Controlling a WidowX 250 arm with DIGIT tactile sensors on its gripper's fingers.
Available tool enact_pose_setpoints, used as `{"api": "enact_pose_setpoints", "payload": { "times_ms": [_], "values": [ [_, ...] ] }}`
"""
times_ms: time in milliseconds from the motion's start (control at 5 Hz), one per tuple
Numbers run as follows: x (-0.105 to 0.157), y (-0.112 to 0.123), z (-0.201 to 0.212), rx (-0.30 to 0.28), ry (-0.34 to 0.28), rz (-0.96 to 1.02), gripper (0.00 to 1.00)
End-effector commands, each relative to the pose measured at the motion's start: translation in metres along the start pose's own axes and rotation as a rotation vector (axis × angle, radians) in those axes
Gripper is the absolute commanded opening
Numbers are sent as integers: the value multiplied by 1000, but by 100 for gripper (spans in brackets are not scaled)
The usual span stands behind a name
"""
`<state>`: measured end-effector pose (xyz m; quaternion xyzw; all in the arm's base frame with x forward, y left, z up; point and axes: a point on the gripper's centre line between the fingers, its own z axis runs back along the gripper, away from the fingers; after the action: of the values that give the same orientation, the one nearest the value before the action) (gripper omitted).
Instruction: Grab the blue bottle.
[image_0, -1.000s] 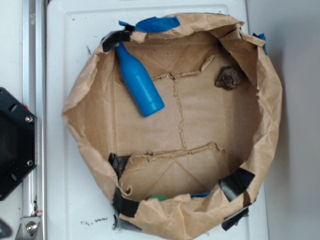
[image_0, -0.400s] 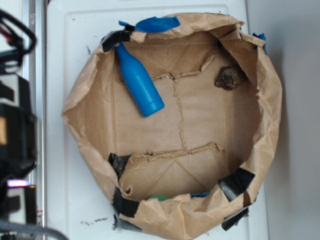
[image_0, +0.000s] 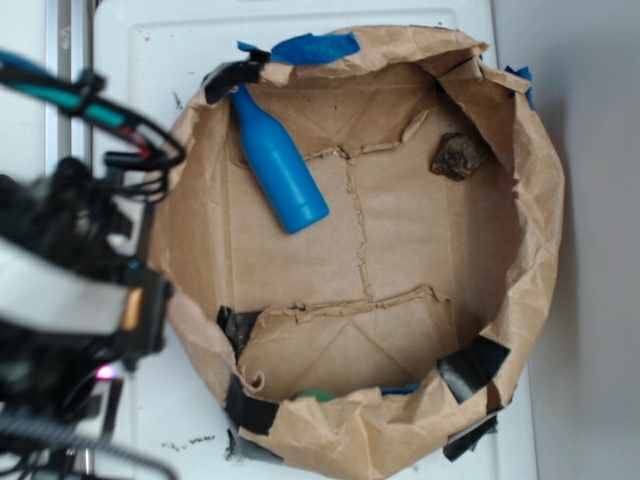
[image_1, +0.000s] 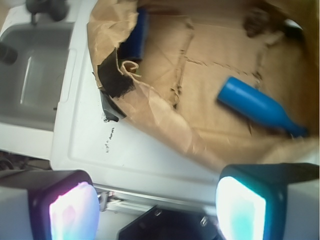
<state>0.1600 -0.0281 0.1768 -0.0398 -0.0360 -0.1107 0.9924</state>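
Observation:
The blue bottle (image_0: 278, 170) lies on its side in the upper left of a wide brown paper bag (image_0: 540, 230), neck toward the bag's top-left rim. In the wrist view the blue bottle (image_1: 255, 106) lies on the bag floor, far ahead and to the right. My arm (image_0: 80, 300) is blurred at the left edge of the exterior view, outside the bag and below-left of the bottle. My gripper (image_1: 157, 210) is open, with its two glowing pads (image_1: 240, 210) far apart and nothing between them. It hangs over the table's edge and a black base.
A dark brown rock (image_0: 458, 156) rests in the bag's upper right. Blue tape (image_0: 315, 47) and black tape (image_0: 475, 365) patch the crumpled rim. The bag stands on a white table (image_0: 130, 60) beside a metal rail (image_0: 60, 80). A grey basin (image_1: 35, 75) shows beyond the table.
My arm has come into the exterior view from the left and moved right toward the bag's rim. The bottle and rock have not moved.

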Motion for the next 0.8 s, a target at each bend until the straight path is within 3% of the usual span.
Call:
{"api": "enact_pose_setpoints", "payload": {
  "times_ms": [0, 600],
  "values": [
    [0, -7, 9, -109, 7, -128, 100],
    [10, -11, 15, -134, 9, -152, 100]
  ]
}}
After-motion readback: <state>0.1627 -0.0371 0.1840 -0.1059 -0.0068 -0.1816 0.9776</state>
